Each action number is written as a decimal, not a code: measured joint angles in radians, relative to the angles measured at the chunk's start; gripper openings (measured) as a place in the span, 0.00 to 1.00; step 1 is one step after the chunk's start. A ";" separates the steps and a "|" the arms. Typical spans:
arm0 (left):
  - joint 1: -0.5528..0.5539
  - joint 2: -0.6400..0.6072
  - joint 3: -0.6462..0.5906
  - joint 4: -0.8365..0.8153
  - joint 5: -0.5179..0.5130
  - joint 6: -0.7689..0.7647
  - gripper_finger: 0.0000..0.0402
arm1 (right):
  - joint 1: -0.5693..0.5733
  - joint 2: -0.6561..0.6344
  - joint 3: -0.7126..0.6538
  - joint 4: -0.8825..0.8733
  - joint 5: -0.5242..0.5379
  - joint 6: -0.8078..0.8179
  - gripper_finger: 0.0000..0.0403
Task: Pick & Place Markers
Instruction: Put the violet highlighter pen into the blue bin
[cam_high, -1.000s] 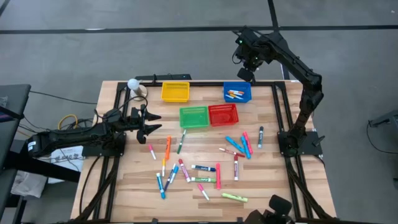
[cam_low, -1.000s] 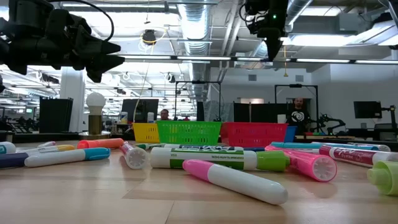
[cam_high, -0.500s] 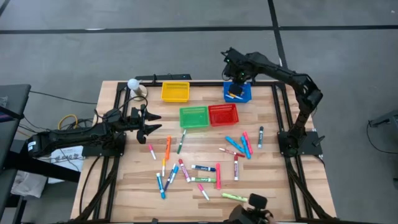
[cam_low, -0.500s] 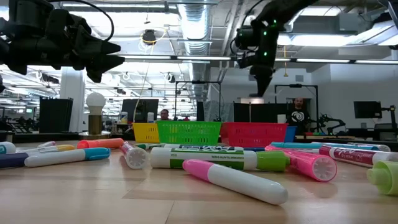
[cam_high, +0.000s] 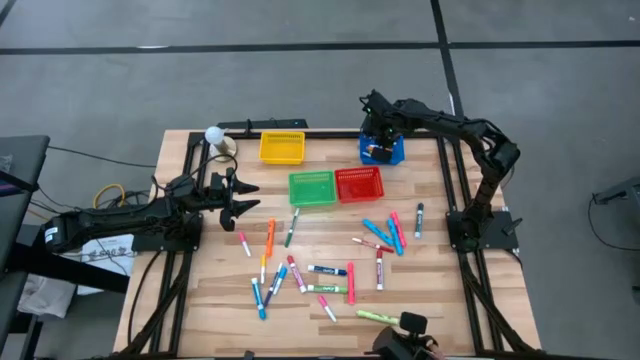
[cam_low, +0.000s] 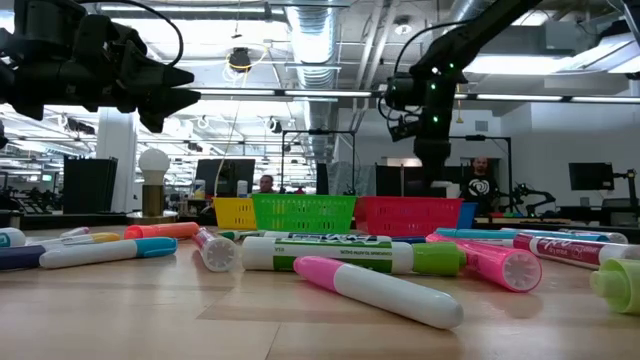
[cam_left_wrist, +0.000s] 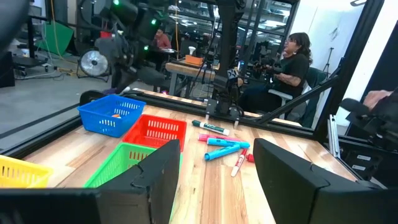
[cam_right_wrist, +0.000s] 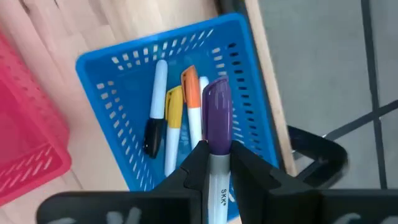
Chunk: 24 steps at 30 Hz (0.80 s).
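Purple-capped marker (cam_right_wrist: 217, 127) poised over the blue basket (cam_right_wrist: 118, 59), clenched in the right jaws.

Right gripper (cam_right_wrist: 214, 163) above the blue basket (cam_high: 383, 149) at the far right of the counter (cam_high: 320, 310), jaws pinched on the white barrel just below the cap, marker pointing down toward the four markers already inside. Left gripper (cam_high: 238, 196) parked over the left side of the counter, jaws spread wide, nothing between them. Remaining markers (cam_high: 320, 270) scattered flat across the middle of the counter, some touching or crossing, one with its end right by the green basket. Likely light, stiff, smooth-barrelled and prone to rolling; best pinched across mid-barrel, square to the long axis, choosing lone ones before crossed ones. Probably safe to drop from low height.
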 joint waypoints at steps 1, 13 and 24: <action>0.000 0.000 0.000 0.000 0.000 0.000 0.51 | -0.003 0.000 -0.011 0.005 0.000 0.000 0.10; 0.000 0.000 0.000 0.000 0.000 0.000 0.51 | -0.027 0.000 -0.119 0.158 -0.024 -0.076 0.11; 0.000 0.000 0.000 0.000 -0.001 0.000 0.51 | -0.052 0.000 -0.183 0.257 -0.053 -0.078 0.11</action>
